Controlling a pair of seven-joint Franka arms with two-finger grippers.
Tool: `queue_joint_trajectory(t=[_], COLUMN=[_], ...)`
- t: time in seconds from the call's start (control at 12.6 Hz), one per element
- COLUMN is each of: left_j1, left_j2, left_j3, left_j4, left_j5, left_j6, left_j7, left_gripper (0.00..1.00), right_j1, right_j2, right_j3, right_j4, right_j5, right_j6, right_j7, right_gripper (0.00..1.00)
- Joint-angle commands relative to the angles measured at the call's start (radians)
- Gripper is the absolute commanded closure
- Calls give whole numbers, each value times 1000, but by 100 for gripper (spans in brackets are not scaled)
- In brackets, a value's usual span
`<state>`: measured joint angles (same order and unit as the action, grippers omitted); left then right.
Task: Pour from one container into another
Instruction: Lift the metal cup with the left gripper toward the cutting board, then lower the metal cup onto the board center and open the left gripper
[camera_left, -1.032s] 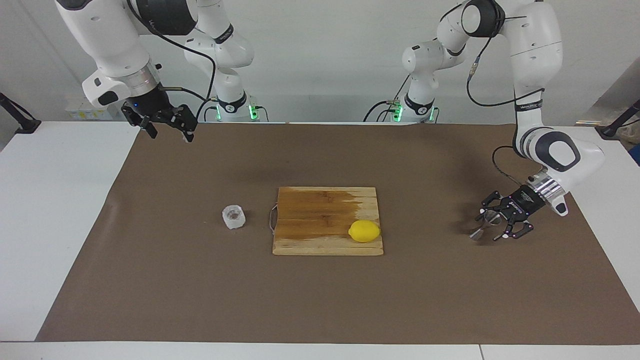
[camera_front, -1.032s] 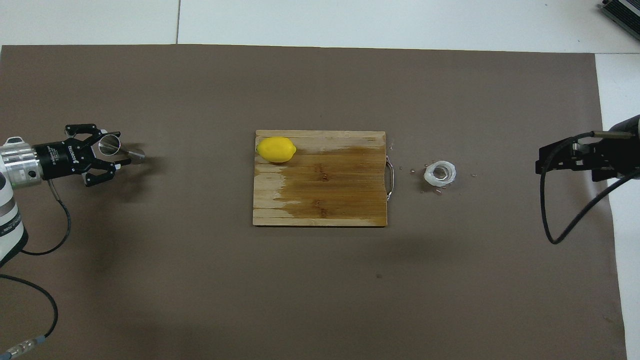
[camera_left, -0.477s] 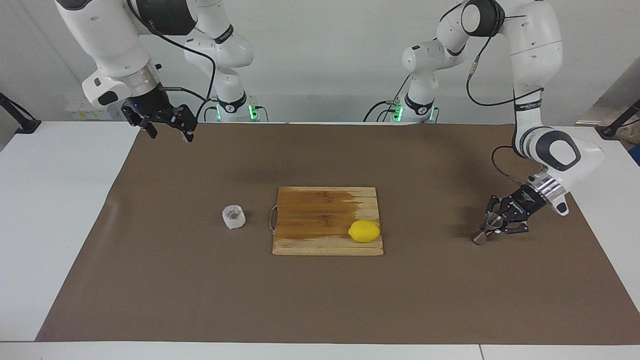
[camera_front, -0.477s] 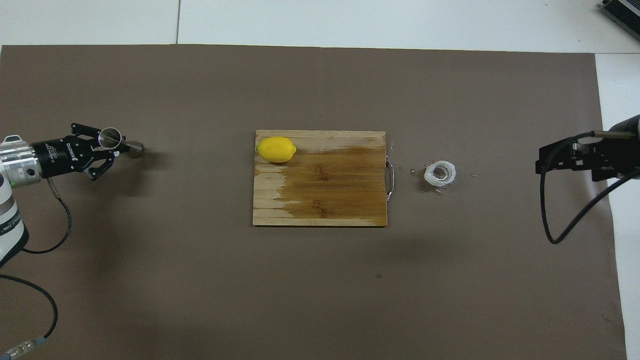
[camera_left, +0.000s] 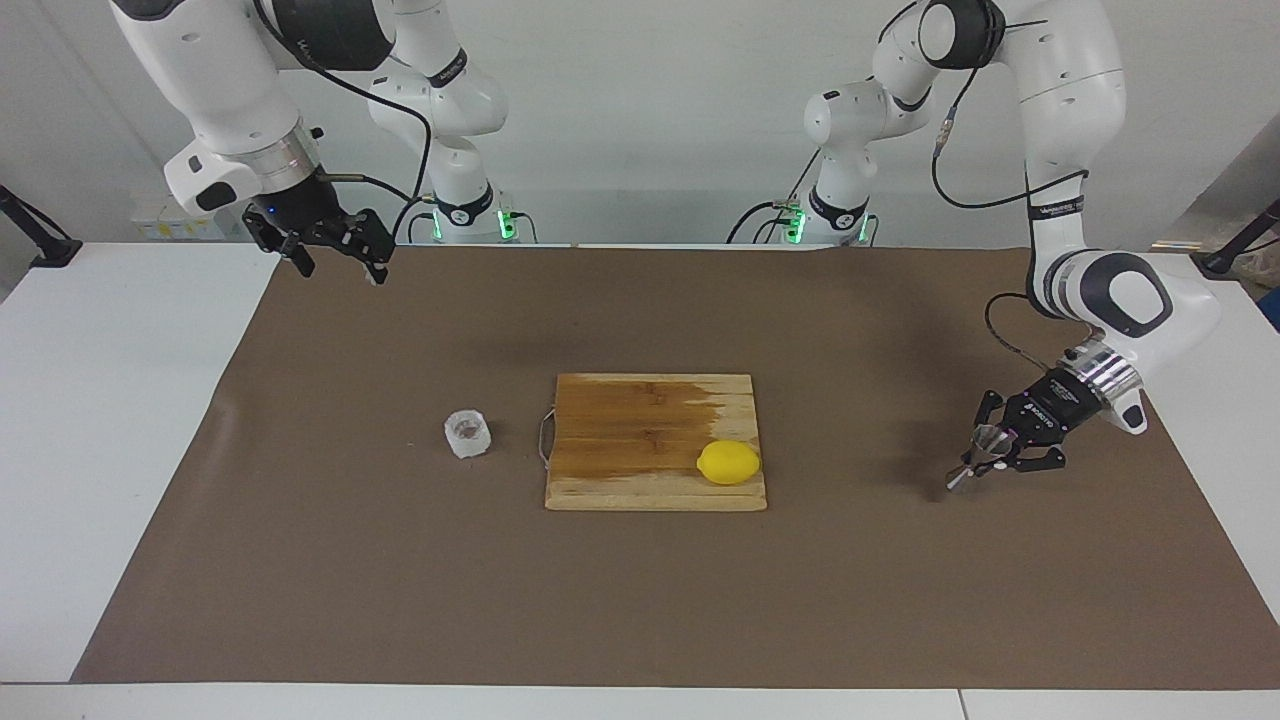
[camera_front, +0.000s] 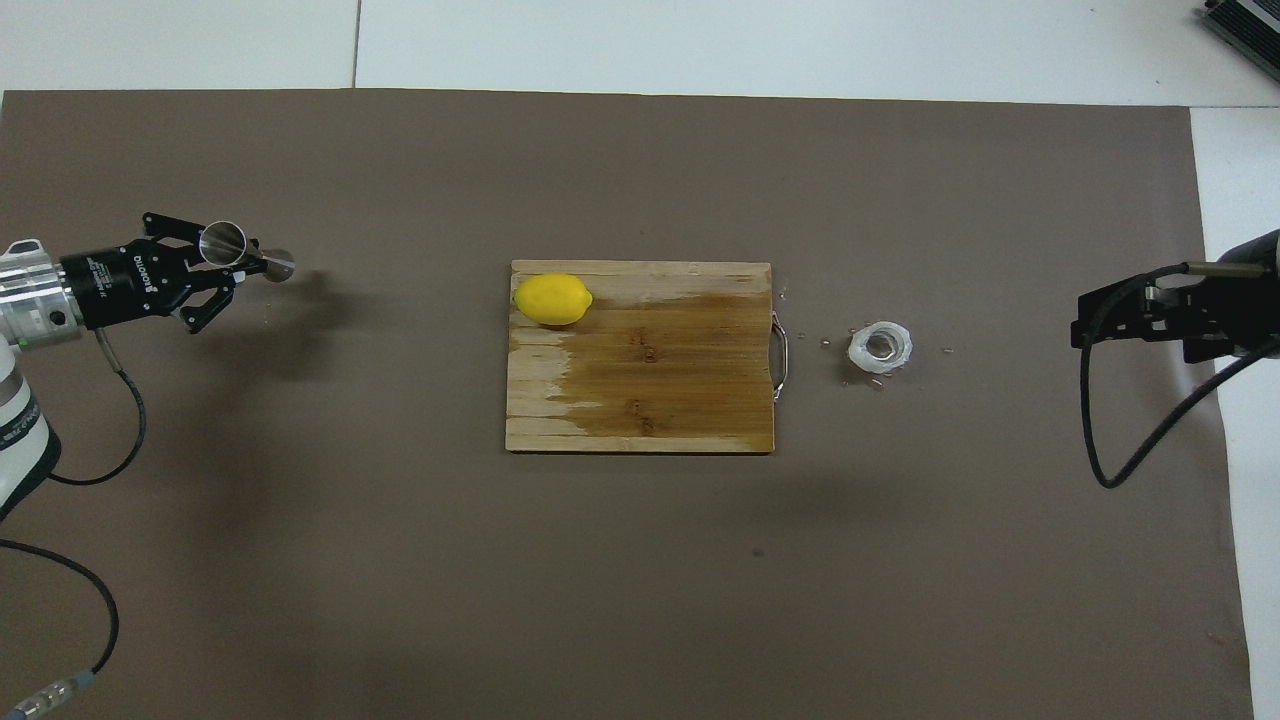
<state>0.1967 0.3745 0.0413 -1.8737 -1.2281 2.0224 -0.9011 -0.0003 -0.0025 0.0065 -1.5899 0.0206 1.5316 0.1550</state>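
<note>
The steel hourglass jigger (camera_left: 973, 460) is upright in my left gripper (camera_left: 1003, 447), which is shut on it just above the mat at the left arm's end of the table. It also shows in the overhead view (camera_front: 243, 257), in the left gripper (camera_front: 222, 264). The translucent whitish cup (camera_left: 467, 433) with brownish bits stands on the mat beside the cutting board's handle, toward the right arm's end; it also shows in the overhead view (camera_front: 880, 347). My right gripper (camera_left: 335, 262) hangs open and empty, high over the mat's edge at its own end (camera_front: 1085, 325), and waits.
A wooden cutting board (camera_left: 620, 430) lies mid-table with a yellow lemon (camera_left: 729, 462) on the corner toward the left arm's end, farther from the robots. A few small drops lie on the brown mat (camera_front: 640, 580) around the cup.
My left gripper, open around the standing jigger a second ago, has closed on it and raised it slightly, upright. The right arm has not moved.
</note>
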Motion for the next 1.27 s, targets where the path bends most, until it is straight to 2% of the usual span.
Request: queue_joint_trajectory(t=[0.0,0.48,0.87,1.19], left_j1=[-77,-244,-400,-517], left_j2=[-25,-121,-121,-115], left_j3=[3,-8,-8,-8], left_j4=[7,-47,-53,-62], left_j5=[-25,-50,-59,-148], left_j6=[-22,-50,-31,16], left_j7=[-24,-53,-55,-56], left_gripper=[100,100,100,100], right_j1=[-15,-13,-15,-15], right_j2=[2,4,4,4], right_j3=[7,7,7,7], right_j4=[10,10,10,10], right_j5=[27,27,27,27], right_j6=[-7,-5,-5,-5], right_j7=[-18,-18,-18,-18], right_gripper=[0,0,0,0])
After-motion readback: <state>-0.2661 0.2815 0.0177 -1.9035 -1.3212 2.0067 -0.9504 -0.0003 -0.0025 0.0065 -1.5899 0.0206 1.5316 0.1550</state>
